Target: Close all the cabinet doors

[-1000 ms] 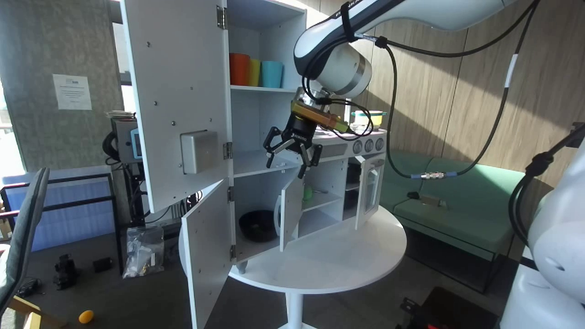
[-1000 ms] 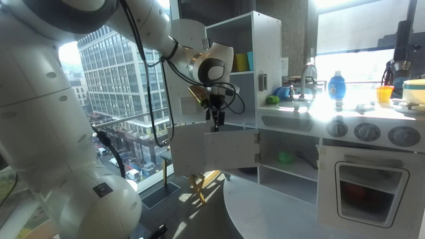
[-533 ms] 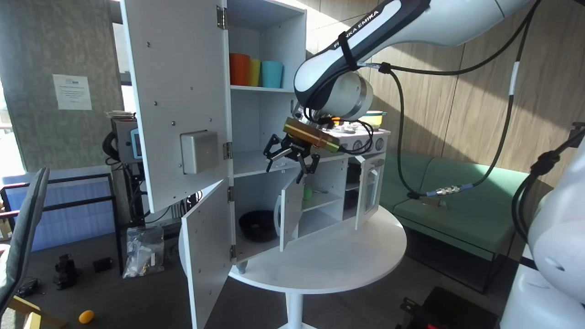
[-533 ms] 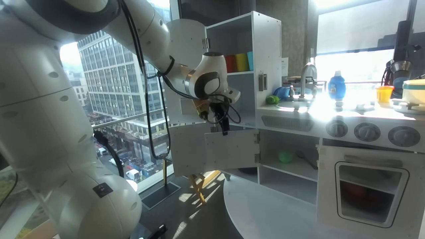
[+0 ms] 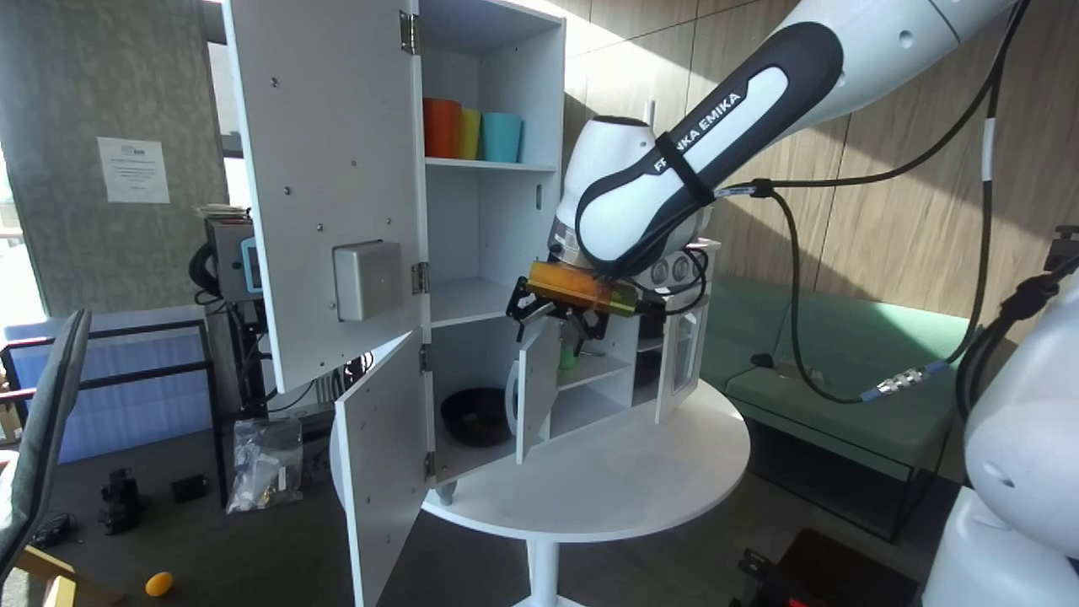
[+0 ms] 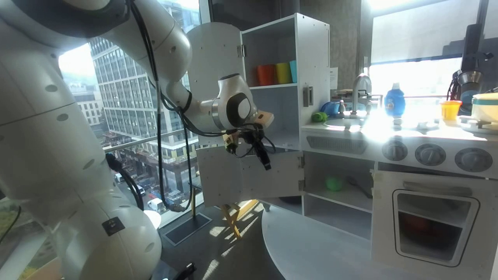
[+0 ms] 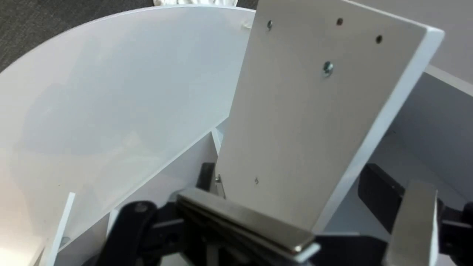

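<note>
The cabinet stands on the surface. In both exterior views its upper door stands out to its left, its lower door farther down on that side. Cups sit on the cabinet's upper shelf, a bowl on its bottom. At its front right juts a third door, the tool at its top. Right of the cabinet are the sink, the oven door and, well apart, the sofa.

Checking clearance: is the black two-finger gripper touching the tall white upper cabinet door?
Apart: an exterior view shows white shelf in the gap between gripper and upper door.
</note>
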`<state>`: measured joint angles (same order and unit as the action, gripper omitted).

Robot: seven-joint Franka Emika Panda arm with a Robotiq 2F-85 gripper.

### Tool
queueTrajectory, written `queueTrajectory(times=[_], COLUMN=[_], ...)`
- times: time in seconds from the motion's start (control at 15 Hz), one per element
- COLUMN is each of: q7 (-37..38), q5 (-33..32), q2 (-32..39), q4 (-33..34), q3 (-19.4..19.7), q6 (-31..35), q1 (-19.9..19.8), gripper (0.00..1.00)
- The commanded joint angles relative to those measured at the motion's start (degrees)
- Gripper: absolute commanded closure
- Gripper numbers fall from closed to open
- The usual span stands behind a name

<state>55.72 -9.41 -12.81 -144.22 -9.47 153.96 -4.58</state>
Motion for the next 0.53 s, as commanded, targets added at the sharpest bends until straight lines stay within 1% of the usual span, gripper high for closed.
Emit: queueTrajectory(times=[0.0,0.27,0.47], q7=[9.6,16.1,20.2], q5=[-8.6,-14.0,-17.7], q2=[-4.0,-7.3,-10.9], q4=[-3.8,-6.8,-8.8], q3=[-1.9,-1.7,-2.2], q6=[0.2,-0.2,-0.4], q1=[-3.9,-6.6,-9.4], gripper=[0.0,0.0,0.0])
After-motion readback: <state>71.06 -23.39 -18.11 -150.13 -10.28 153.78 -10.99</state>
